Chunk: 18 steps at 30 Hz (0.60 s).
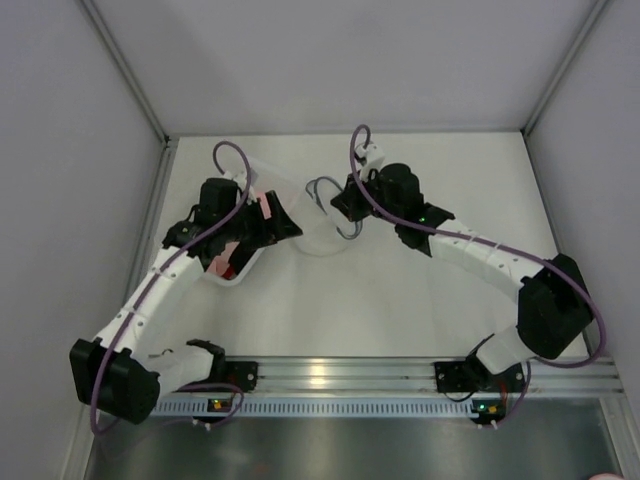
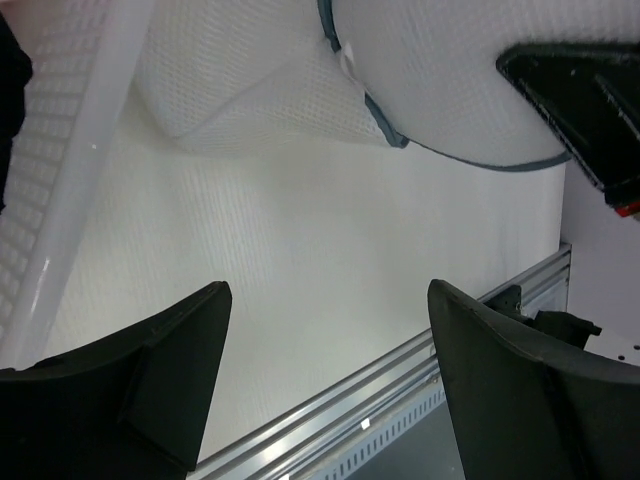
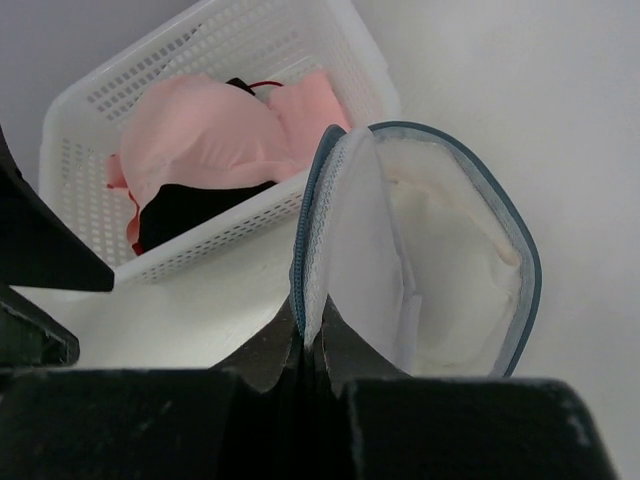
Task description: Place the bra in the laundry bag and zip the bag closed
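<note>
The surface (image 1: 400, 300) carries a white basket (image 3: 90, 130) holding a pink cloth (image 3: 200, 140) and a black item (image 3: 190, 205). Just beside it is the bag (image 3: 340, 250), held up on edge with its 2 halves gaping. The bra (image 3: 450, 260) appears to be the pink cloth in the basket.

The right gripper (image 3: 310, 335) is clamped on the bag's near rim, its fingers pressed together on the mesh. The left gripper (image 2: 330, 290) hangs over bare surface between basket and bag, fingers wide apart and holding nothing.

Bag and bra both look light, soft and floppy. The mesh will likely sag and fold unless held taut, and padding could bulge into the zip line. The stiffer dark rim is the best place to grip. The zip pull is too small to pick out with certainty.
</note>
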### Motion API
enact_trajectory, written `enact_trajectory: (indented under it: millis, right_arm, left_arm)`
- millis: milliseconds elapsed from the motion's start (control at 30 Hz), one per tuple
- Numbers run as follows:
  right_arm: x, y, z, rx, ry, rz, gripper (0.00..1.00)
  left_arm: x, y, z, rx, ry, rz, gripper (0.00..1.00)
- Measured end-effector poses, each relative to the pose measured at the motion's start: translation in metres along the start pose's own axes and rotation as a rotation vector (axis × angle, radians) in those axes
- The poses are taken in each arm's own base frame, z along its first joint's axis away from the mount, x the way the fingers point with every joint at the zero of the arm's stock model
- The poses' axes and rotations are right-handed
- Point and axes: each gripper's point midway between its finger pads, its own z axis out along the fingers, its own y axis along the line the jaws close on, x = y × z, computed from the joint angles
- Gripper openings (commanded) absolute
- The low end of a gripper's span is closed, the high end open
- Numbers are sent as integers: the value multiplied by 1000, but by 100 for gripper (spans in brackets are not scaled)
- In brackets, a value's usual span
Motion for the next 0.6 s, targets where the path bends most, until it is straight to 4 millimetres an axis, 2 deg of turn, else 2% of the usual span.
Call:
enact_trajectory:
  millis: [133,267,400,600]
  right_arm:
    - [-16,-5,8,-27,1,32,0]
    - [-24,-7,12,-49,10,64,0]
    - [-24,-11,11,-55,20,103,0]
    - [-25,-16,10,-40,20,133,0]
  left_arm:
    - [8,-12,14,42,-12,22,79]
    - [-7,-22,28,92,-82,32,72]
    - [-22,-19,54,100,-137,1,69]
    - [-29,-11,90,92,-175,-30,69]
